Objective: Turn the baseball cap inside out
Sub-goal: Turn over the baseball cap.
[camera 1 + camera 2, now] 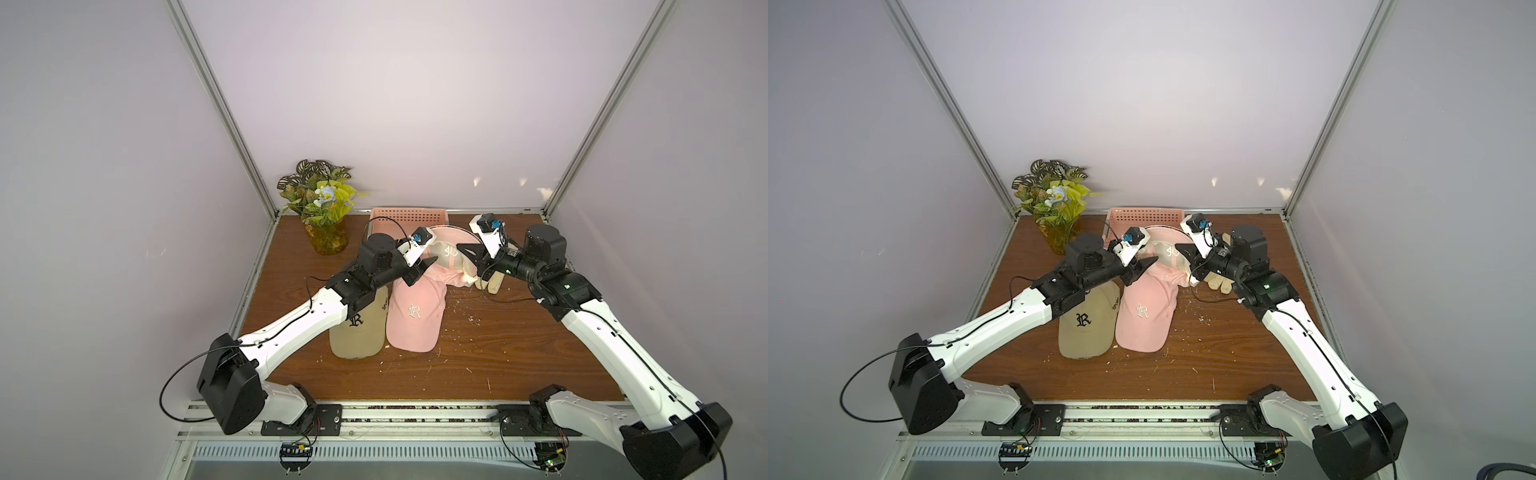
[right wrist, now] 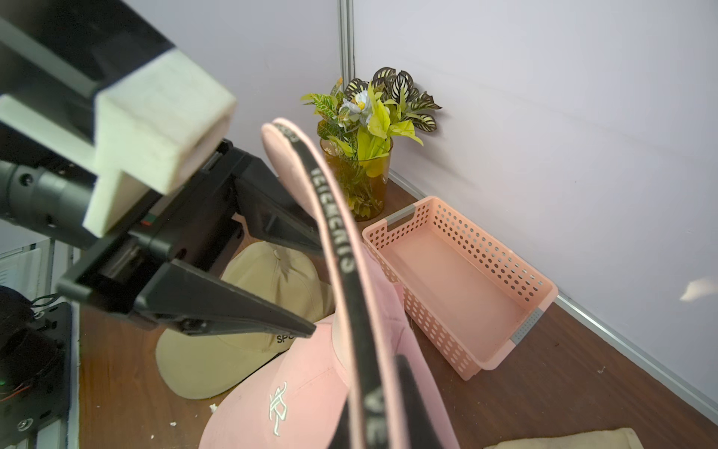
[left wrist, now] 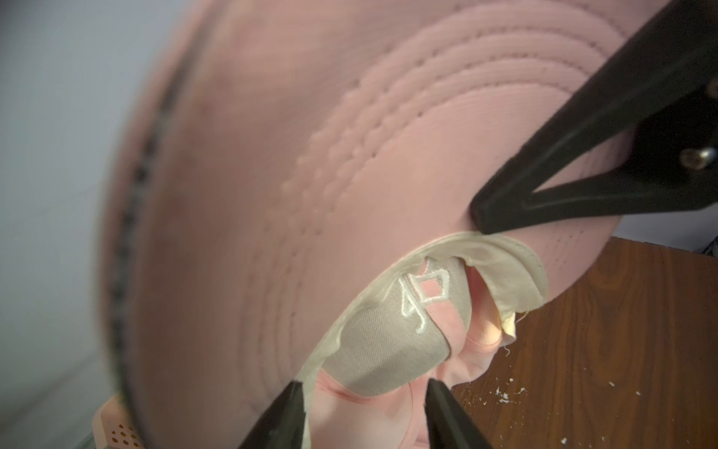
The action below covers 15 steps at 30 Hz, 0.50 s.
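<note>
A pink baseball cap (image 1: 446,253) (image 1: 1167,253) hangs above the table between both grippers, in front of the basket. Its brim (image 3: 349,155) (image 2: 295,163) stands upright, and the grey lining with the reversed logo stitching (image 3: 388,350) and the cream sweatband face up. My right gripper (image 1: 463,251) (image 1: 1181,251) (image 2: 382,404) is shut on the brim near the sweatband. My left gripper (image 1: 432,262) (image 1: 1152,262) (image 3: 363,385) (image 2: 314,289) is partway open near the pink crown fabric below the lining. That fabric shows through the empty gap between its fingers.
A second pink cap (image 1: 413,316) and a beige cap (image 1: 357,332) lie side by side on the wooden table (image 1: 498,353), under the left arm. At the back stand a pink basket (image 1: 409,214) and a plant vase (image 1: 328,241). A beige cloth (image 1: 494,282) lies beneath the right wrist.
</note>
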Each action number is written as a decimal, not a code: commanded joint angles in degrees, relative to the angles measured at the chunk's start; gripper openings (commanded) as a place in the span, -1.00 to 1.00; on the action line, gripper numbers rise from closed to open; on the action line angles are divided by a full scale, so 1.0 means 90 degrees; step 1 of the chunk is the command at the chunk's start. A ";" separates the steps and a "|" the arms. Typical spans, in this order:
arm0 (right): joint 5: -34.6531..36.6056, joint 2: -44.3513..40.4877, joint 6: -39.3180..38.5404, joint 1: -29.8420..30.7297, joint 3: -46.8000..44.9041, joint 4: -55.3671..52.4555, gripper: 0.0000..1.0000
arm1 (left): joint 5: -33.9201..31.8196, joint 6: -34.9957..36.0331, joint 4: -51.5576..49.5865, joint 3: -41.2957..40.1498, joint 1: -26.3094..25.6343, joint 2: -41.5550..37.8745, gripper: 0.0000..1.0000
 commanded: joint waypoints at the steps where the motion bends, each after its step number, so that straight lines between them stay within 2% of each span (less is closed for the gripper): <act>1: -0.0401 -0.0149 -0.0024 0.0022 0.0262 -0.0214 -1.00 | -0.0731 -0.0142 0.0510 -0.0155 0.0178 -0.0269 0.12; 6: -0.0012 -0.0168 0.0085 0.0023 0.0252 -0.0142 -1.00 | -0.1342 -0.0199 0.1076 -0.0669 0.0191 -0.0723 0.23; 11: -0.0349 -0.0134 0.0091 0.0032 0.0318 -0.0198 -1.00 | -0.1487 -0.0079 0.1107 -0.0825 0.0220 -0.0880 0.33; 13: -0.0516 -0.0116 0.0088 0.0044 0.0345 -0.0252 -1.00 | -0.0987 0.0125 0.1042 -0.0830 0.0231 -0.0897 0.34; 15: -0.0734 -0.0083 0.0043 0.0057 0.0395 -0.0329 -1.00 | -0.0168 0.0386 0.0917 -0.0794 0.0231 -0.0896 0.38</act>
